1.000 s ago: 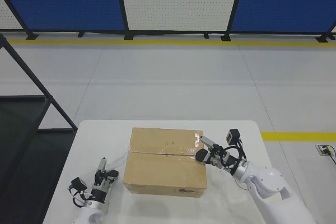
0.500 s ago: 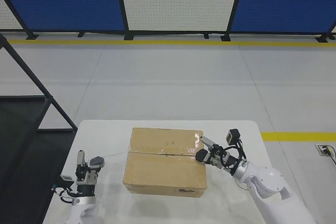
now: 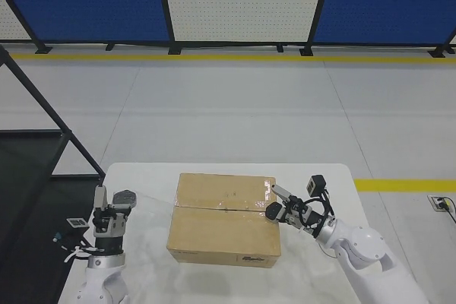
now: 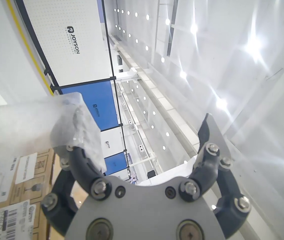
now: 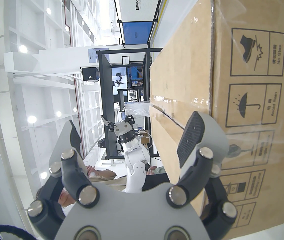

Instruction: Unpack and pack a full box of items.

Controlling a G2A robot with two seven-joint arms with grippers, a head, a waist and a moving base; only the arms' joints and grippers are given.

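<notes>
Unsealing: brown rectangular cardboard box shut, mid-frame on my white surface.
My right pincer gapes empty at its right end; my left pincer, lower left, spreads wide. Faint from above, plain in its wrist view: crumpled clear tape clinging to one finger. Next I'd shed it, then lift flaps.
</notes>
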